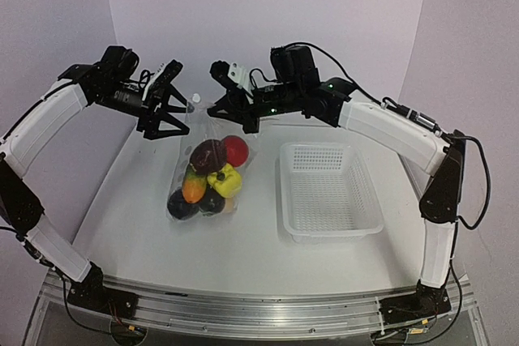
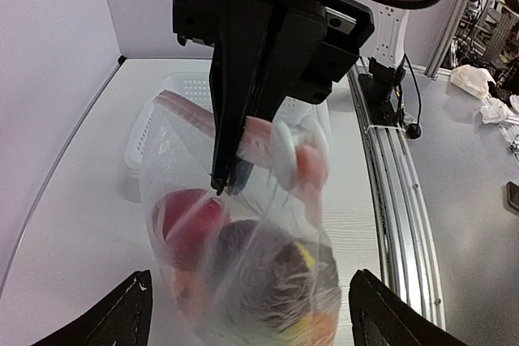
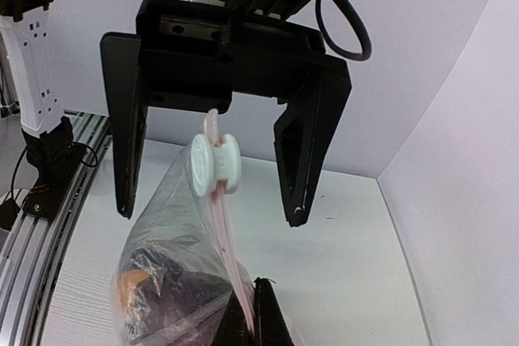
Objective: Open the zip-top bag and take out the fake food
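The clear zip-top bag [image 1: 203,169] stands stretched up from the table, with its pink zip strip [image 3: 227,237] on the raised top edge. Inside is the fake food: a red piece [image 1: 236,150], a dark purple piece [image 1: 208,155], a yellow piece [image 1: 226,180] and an orange piece [image 1: 193,187]. My right gripper [image 1: 233,113] is shut on the zip strip and also shows in its own wrist view [image 3: 250,301]. My left gripper [image 1: 169,127] is open. Its fingers [image 3: 126,192] stand apart on both sides of the white zip slider [image 3: 212,165] without touching it.
A white mesh basket [image 1: 361,212] stands on the table to the right of the bag. The table's back wall is well behind both grippers. A metal rail [image 1: 243,305] runs along the near edge.
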